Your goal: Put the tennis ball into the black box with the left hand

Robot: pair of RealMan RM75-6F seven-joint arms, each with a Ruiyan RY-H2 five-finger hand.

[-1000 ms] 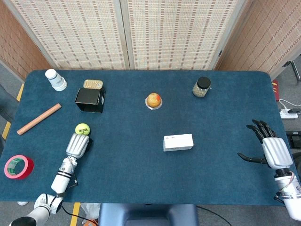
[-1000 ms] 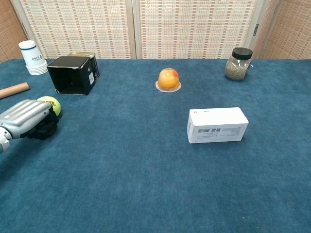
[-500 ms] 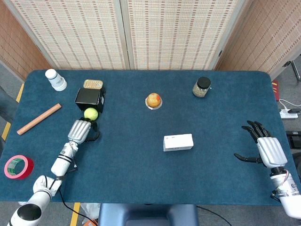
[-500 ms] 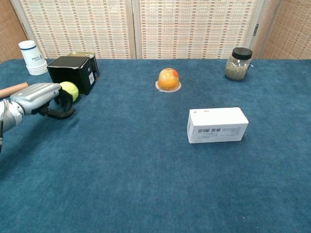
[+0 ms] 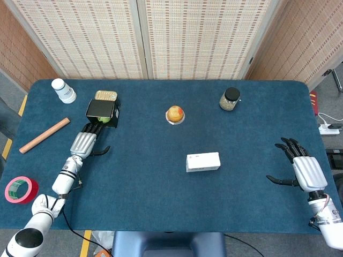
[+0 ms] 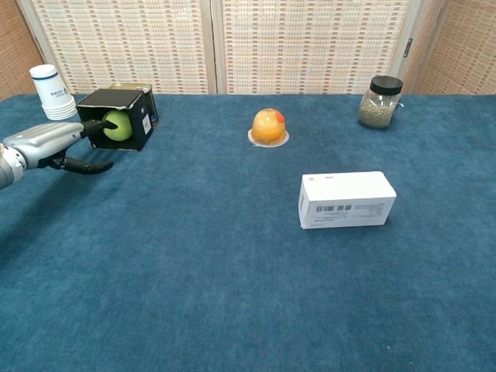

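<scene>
The black box (image 5: 101, 108) lies on its side at the far left of the blue table, its opening facing me. The yellow-green tennis ball (image 6: 118, 125) sits inside the opening of the box (image 6: 145, 122); in the head view only a sliver of the ball (image 5: 105, 120) shows at the box's near edge. My left hand (image 6: 48, 144) reaches to the opening with its fingers stretched out; its fingertips (image 6: 94, 125) touch the ball and its thumb spreads apart below. In the head view the left hand (image 5: 84, 142) lies just in front of the box. My right hand (image 5: 303, 169) hovers at the table's right edge, fingers spread, holding nothing.
A tin (image 5: 106, 95) stands behind the box and a stack of white paper cups to its left. A wooden stick (image 5: 44, 135) and a red tape roll (image 5: 21, 189) lie at the left edge. An orange item on a dish (image 6: 268, 126), a jar (image 6: 380, 101) and a white carton (image 6: 346, 199) stand further right.
My left hand has moved away from me with the ball, from open table up to the box. The ball now sits inside the opening. The right hand has barely shifted.
</scene>
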